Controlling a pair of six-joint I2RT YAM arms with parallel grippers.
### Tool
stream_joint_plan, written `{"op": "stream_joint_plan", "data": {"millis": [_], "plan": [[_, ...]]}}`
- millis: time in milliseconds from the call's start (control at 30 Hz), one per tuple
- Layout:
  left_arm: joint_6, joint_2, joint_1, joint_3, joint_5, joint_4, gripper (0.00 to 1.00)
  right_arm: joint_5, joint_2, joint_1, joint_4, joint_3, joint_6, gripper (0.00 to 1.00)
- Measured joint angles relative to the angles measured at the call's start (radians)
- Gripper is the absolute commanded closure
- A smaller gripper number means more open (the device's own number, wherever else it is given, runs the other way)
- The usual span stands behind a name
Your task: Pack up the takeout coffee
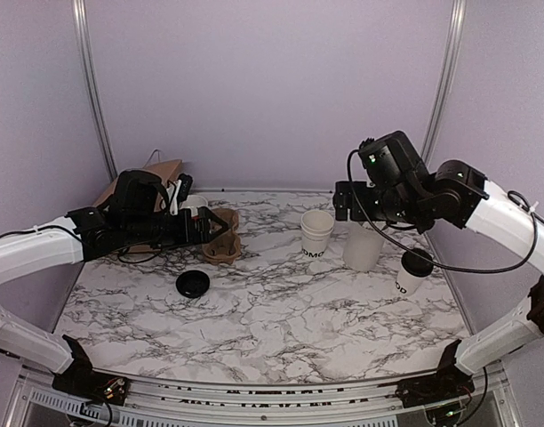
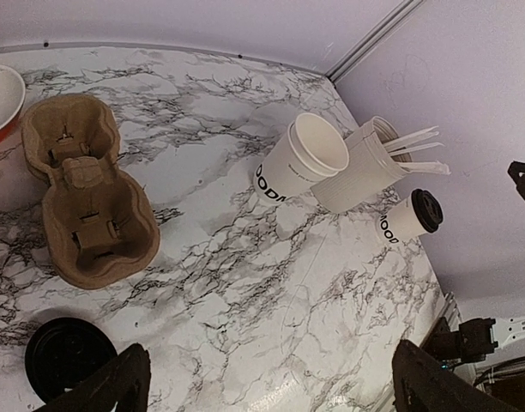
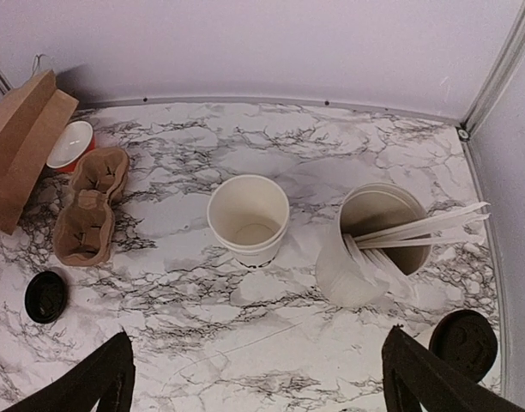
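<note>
Plainly, from above, the coffee cup (image 1: 413,272) stands upright at 3 o'clock on the table (image 1: 281,329). Its black lid is already pressed on, and it is just beside the tub (image 1: 363,246). The carrier (image 1: 223,242) lies at 11 o'clock with the bag (image 1: 148,176) behind it at 10 o'clock. I judge the cup must cross the table to be packed. The left gripper (image 1: 208,228) hovers near the carrier, and the right gripper (image 1: 343,203) hangs over the tub, right of the stack (image 1: 317,231) at 1 o'clock. A loose lid (image 1: 193,284) lies alone at 9 o'clock. From this height I cannot tell how the jaws stand.

From the left wrist, the two fingers (image 2: 117,382) are spread wide and hold nothing. The carrier is at 9 o'clock with both pockets empty, probably waiting for the cup. The loose lid is at 8 o'clock, near one finger. The coffee cup is well apart at 3 o'clock, past the stack and the tub. For that reason I think this arm is not the one to fetch it.

From the right wrist, the fingers (image 3: 434,378) are also spread wide and empty. The stack sits near the middle and the tub with its utensils at 3 o'clock. Of the coffee cup only the lid shows, at 4 o'clock, near one finger. I judge the wide jaws are ready to take it, and the tub so close leaves little room.
</note>
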Motion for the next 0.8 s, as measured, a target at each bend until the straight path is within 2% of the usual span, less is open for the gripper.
{"op": "stream_joint_plan", "data": {"millis": [167, 267, 367, 400, 667, 800], "plan": [[-0.010, -0.001, 0.016, -0.002, -0.054, -0.039, 0.01, -0.055, 0.097, 0.030, 0.063, 0.027, -0.031, 0.04], [-0.010, 0.008, 0.039, 0.001, -0.095, -0.074, 0.01, -0.121, 0.163, 0.029, 0.122, 0.027, -0.063, 0.09], [-0.009, 0.042, 0.072, 0.019, -0.135, -0.101, 0.06, -0.201, 0.228, 0.016, 0.177, 0.028, -0.096, 0.13], [-0.005, 0.065, 0.084, 0.032, -0.154, -0.115, 0.08, -0.232, 0.243, 0.011, 0.192, 0.028, -0.109, 0.14], [0.012, 0.289, 0.116, 0.126, -0.235, -0.146, 0.50, -0.402, 0.216, -0.018, 0.299, 0.027, -0.186, 0.16], [0.005, 0.397, 0.118, 0.186, -0.270, -0.157, 0.60, -0.462, 0.148, -0.028, 0.344, -0.002, -0.219, 0.16]]}}
